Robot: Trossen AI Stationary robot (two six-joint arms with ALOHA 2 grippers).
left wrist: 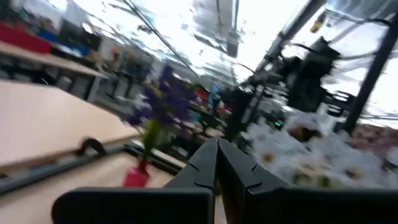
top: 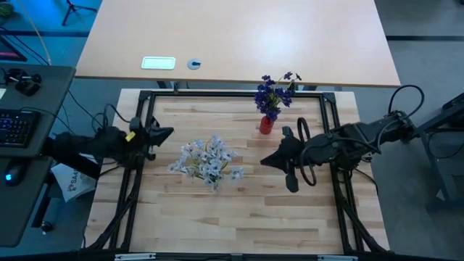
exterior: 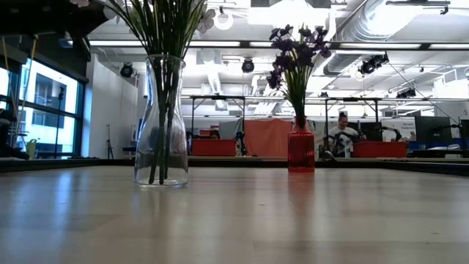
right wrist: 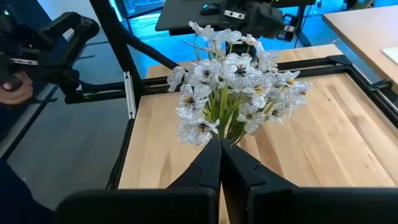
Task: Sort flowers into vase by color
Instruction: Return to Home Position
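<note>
Two containers stand on the wooden surface (top: 239, 210), and both are filled. The clear glass vase (exterior: 161, 139) holds a bundle of green stems (exterior: 163, 44) standing upright in it. Their white flowers (top: 208, 161) spread in a wide pale cluster that, seen from above, covers the glass so fully that its rim can hardly be made out. The red vase (exterior: 300, 150) holds the purple flowers (exterior: 297, 51), which rise well above its short body.

The left jaws are pressed together and hold nothing. They point across the surface from its left frame rail. The white bunch sits ahead of them and a little to one side, while the red vase is farther off ahead. The right jaws are likewise closed tight and empty, aimed straight at the white bunch, which stands near but clear of their tips. The red vase is off to the side of the right jaws, close to the far rail of the frame. The clear vase thus lies between the two sets of jaws, touched by neither, and the two vases stand well apart.
</note>
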